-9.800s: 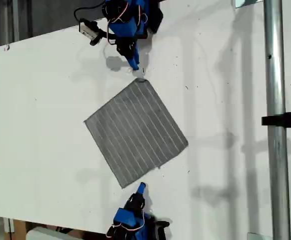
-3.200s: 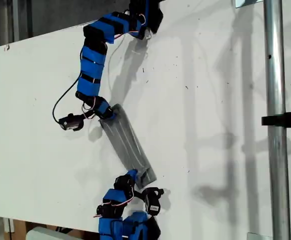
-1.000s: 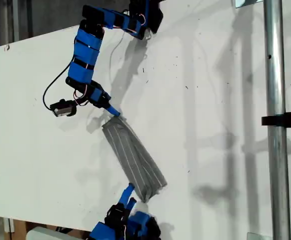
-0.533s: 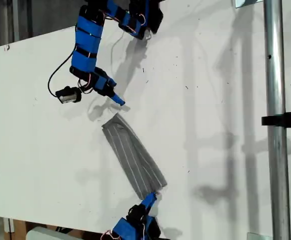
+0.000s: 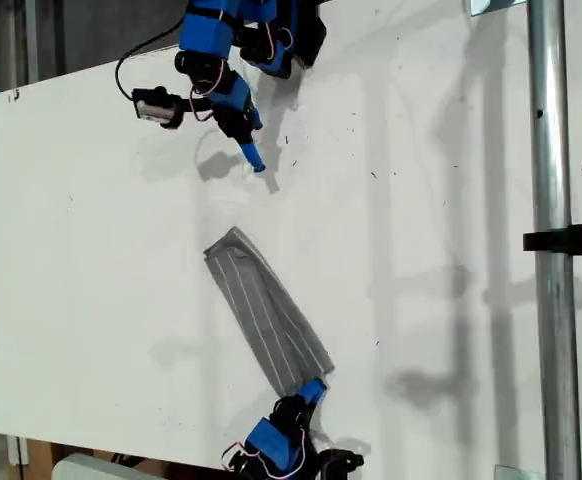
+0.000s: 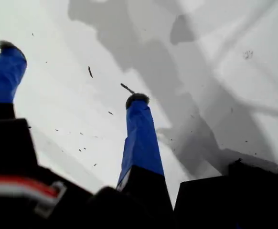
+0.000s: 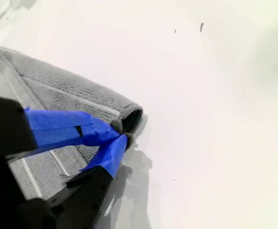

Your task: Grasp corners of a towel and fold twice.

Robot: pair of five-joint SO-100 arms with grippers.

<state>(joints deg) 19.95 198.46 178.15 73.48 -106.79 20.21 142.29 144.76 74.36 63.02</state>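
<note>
No text, label, brand, number or sign can be read in any of the three views. The only marks are small dark specks on the white desk (image 5: pixel 421 200), and they form no letters or figures. The pale stripes on the towel (image 5: pixel 267 314) are a plain pattern and carry no writing.

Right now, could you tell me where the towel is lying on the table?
The towel lies folded into a narrow strip near the middle of the exterior view, running diagonally toward the bottom edge, where my second gripper meets its lower end.
</note>
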